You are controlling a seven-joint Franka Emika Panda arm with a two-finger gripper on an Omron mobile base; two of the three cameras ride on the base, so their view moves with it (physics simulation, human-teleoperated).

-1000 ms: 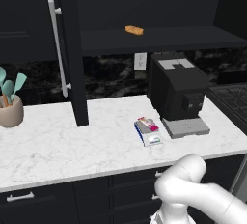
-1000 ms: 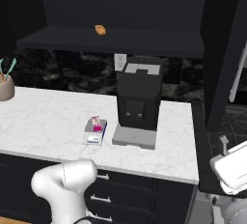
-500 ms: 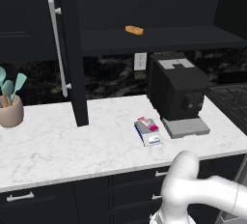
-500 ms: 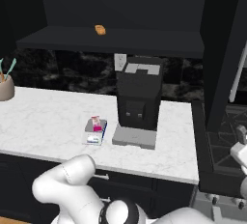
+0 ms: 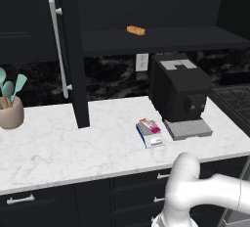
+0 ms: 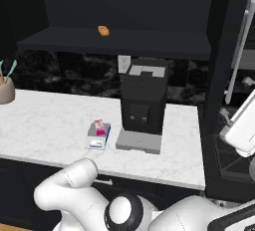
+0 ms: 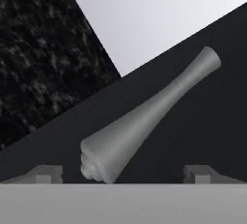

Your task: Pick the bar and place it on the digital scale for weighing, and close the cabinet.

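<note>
Bar [image 5: 150,125] lies on the scale [image 5: 151,136], well left of the gripper [image 7: 123,174]. Jaws spread wide, empty, straddling a handle [image 7: 144,116] on the cabinet [image 6: 221,65] door. Advise centring the handle before pushing shut.

- The white marble counter [image 5: 73,152] is carrying everything here, running beneath a dark open shelf [image 5: 161,39].
- A beige utensil holder [image 5: 10,112] with teal tools is standing at the counter's left end, near the back edge.
- The black machine [image 5: 179,88] is sitting toward the right end, its grey tray [image 5: 188,128] pointing at the front edge.
- The digital scale [image 5: 149,135] is resting just left of that tray, near the front edge, with the bar [image 5: 150,125] lying on its plate.
- An orange-brown bar [image 5: 135,30] is lying on the shelf, about mid-length, near its back edge.
</note>
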